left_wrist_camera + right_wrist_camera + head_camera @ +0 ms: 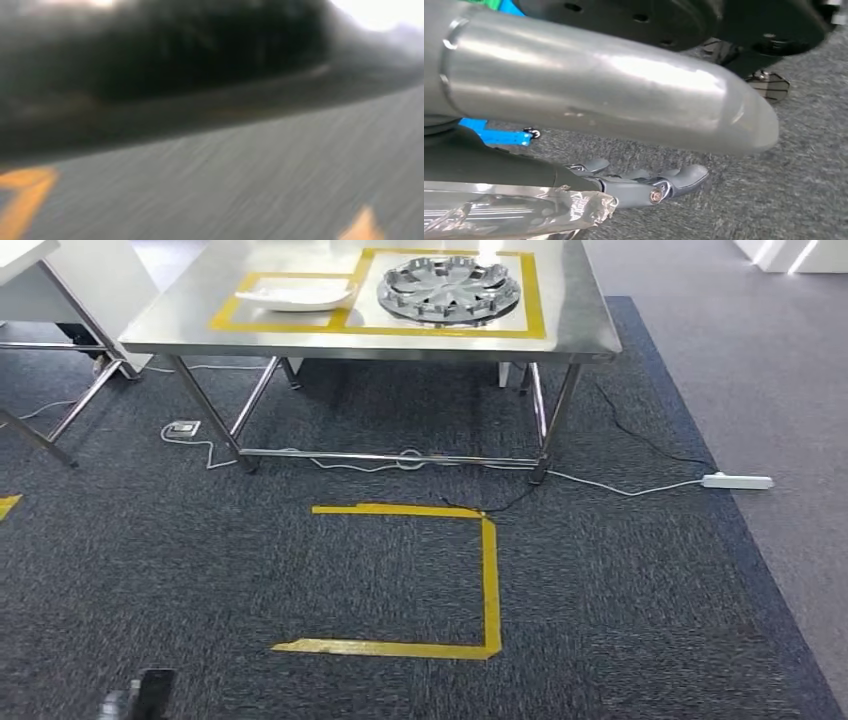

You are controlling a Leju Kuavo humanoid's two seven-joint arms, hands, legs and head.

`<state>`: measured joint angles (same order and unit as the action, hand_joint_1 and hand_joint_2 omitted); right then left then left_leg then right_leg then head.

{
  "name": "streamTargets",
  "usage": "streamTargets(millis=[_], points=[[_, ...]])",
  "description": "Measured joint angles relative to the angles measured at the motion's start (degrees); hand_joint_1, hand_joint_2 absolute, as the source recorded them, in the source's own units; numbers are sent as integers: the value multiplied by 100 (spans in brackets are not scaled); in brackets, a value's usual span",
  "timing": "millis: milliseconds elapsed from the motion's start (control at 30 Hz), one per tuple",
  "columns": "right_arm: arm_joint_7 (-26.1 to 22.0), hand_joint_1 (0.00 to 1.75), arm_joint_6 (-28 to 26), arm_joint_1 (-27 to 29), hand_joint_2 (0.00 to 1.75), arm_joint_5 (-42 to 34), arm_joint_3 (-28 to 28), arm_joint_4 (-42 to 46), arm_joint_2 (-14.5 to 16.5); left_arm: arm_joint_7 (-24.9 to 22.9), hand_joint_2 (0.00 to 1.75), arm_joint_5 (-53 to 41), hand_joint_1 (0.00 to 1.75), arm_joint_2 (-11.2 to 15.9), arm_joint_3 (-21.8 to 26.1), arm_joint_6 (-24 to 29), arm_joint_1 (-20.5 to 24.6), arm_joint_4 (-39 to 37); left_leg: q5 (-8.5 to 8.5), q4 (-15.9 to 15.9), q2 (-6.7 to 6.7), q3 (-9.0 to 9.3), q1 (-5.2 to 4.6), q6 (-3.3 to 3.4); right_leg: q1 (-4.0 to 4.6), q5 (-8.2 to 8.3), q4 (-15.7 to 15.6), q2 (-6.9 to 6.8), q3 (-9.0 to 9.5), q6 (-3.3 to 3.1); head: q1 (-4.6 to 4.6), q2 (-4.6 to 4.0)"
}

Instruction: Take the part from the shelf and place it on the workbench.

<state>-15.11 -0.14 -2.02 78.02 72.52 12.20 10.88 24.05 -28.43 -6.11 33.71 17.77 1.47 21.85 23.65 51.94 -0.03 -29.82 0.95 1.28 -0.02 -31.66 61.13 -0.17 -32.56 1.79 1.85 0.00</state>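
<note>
The steel workbench [580,335] stands ahead of me, marked with yellow tape boxes. A white curved part [296,295] lies in the left box and a silver spoked wheel cover [448,288] in the right one. A dark bit of my left hand [148,695] pokes in at the head view's lower edge, low over the carpet; its fingers cannot be made out. In the right wrist view, my right hand [644,182] hangs above the carpet with its dark fingers [684,176] stretched out and nothing between them. A thick silver tube [599,85] crosses close in front of that camera.
A yellow tape outline [488,580] marks the dark carpet between me and the bench. White cables and a power strip [737,481] lie near the bench legs. Another metal frame [60,410] stands at the left. The left wrist view is blurred: carpet and yellow tape [22,200].
</note>
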Motion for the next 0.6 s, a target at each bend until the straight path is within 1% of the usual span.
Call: streamTargets(millis=[33,67,100,133,167,200,233,267,300,333,367,400,433,467,500,567,600], points=[[-3,0,2,2,0,-2,0,0,-10,-161,0,-54,0,-90,-47,-51,-75,-129,-14,-5,-14,-23,12,-5,-25,-206,379,6,-158,44,5,0],[-9,0,3,7,0,-12,1,0,-21,-216,0,-81,0,-164,-81,-81,-139,-239,-22,3,-31,-51,30,-23,-52,-336,696,8,-290,88,8,0],[-23,0,3,12,0,-26,3,0,-30,-232,0,-97,0,-218,-109,-104,-188,-335,-27,16,-52,-77,57,-48,-83,-366,863,8,-354,136,10,0],[-40,0,3,14,0,-47,8,1,-34,-245,0,-104,0,-260,-129,-128,-209,-415,-29,39,-78,-103,95,-86,-122,-269,784,8,-300,188,12,0],[-57,0,3,12,0,-69,13,2,-41,-253,0,-116,0,-276,-144,-144,-215,-474,-20,79,-101,-127,139,-136,-169,-87,492,8,-141,247,12,0],[-72,0,7,2,0,-85,18,3,-48,-256,0,-128,0,-278,-156,-155,-212,-516,4,146,-123,-158,177,-201,-222,68,101,23,68,331,14,0],[-82,0,14,-8,0,-96,20,3,-40,-260,0,-138,0,-267,-164,-162,-204,-545,36,226,-147,-192,200,-273,-253,171,-220,66,233,371,28,0],[-89,0,21,-16,0,-99,22,4,-39,-263,0,-148,0,-254,-171,-168,-196,-569,67,298,-161,-223,199,-334,-271,201,-404,99,329,350,30,0],[-95,0,27,-18,0,-100,24,4,-34,-264,0,-153,0,-243,-176,-172,-188,-588,99,353,-172,-243,192,-382,-281,172,-462,127,357,300,30,0],[-98,0,28,-14,0,-102,25,4,-30,-265,0,-154,0,-234,-180,-174,-182,-605,126,376,-180,-247,183,-410,-281,160,-433,138,341,215,21,0],[-99,0,27,-9,0,-103,27,7,-38,-265,0,-155,0,-237,-184,-176,-180,-625,142,377,-179,-242,177,-419,-291,159,-420,119,338,152,-3,0],[-100,0,27,-5,0,-103,29,7,-38,-265,0,-155,0,-235,-187,-175,-180,-638,157,372,-178,-235,178,-420,-295,163,-420,109,340,130,-20,0],[-100,0,27,-5,0,-104,30,7,-38,-265,0,-155,0,-234,-188,-175,-179,-651,155,363,-177,-231,172,-407,-286,172,-419,103,341,108,-34,0],[-101,0,31,-6,0,-102,31,7,-37,-265,0,-156,0,-235,-190,-175,-178,-664,118,349,-177,-229,165,-351,-268,180,-416,98,340,76,-47,0],[-101,0,33,-6,0,-100,31,7,-37,-267,0,-161,0,-234,-191,-175,-178,-675,77,341,-178,-235,158,-275,-244,187,-411,92,340,45,-58,0],[-101,0,33,-4,0,-90,31,7,-36,-278,0,-190,0,-229,-192,-175,-179,-696,13,339,-179,-265,153,-150,-215,202,-401,81,340,1,-68,0],[-100,0,32,-2,0,-86,31,7,-35,-284,0,-208,0,-226,-192,-175,-180,-704,14,350,-180,-286,153,-135,-212,208,-396,77,336,-5,-72,0]])
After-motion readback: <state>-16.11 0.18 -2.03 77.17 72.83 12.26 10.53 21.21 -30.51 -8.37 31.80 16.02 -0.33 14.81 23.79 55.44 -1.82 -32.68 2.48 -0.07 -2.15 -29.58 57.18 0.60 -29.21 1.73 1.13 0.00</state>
